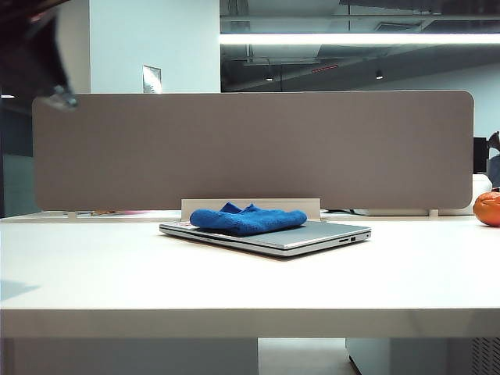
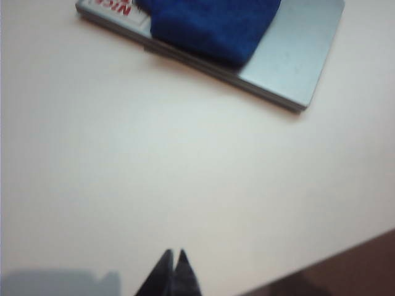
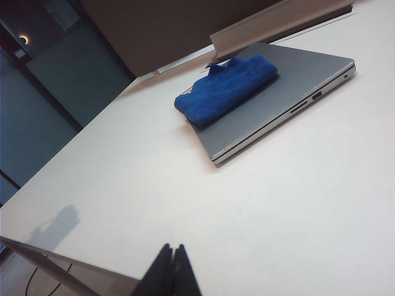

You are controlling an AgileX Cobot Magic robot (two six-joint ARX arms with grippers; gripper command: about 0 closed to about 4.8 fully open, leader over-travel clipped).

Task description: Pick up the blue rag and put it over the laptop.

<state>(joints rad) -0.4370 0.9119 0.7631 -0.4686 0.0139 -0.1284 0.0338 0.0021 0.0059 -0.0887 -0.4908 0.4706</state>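
Observation:
The blue rag (image 1: 248, 220) lies bunched on the lid of the shut silver laptop (image 1: 316, 237), covering its left part; the right part of the lid is bare. The left wrist view shows the rag (image 2: 210, 24) and laptop (image 2: 296, 58) from above, with a white-and-red sticker (image 2: 114, 6) beside the rag. My left gripper (image 2: 174, 253) is shut and empty, well above the table and apart from the laptop. In the exterior view its arm (image 1: 43, 47) is a dark blur at the upper left. My right gripper (image 3: 173, 248) is shut and empty, far from the rag (image 3: 225, 89) and laptop (image 3: 278, 108).
The laptop rests on a white table (image 1: 234, 281) in front of a tall grey partition (image 1: 250, 148). A low white strip (image 1: 312, 205) stands just behind the laptop. An orange round object (image 1: 488, 208) sits at the far right edge.

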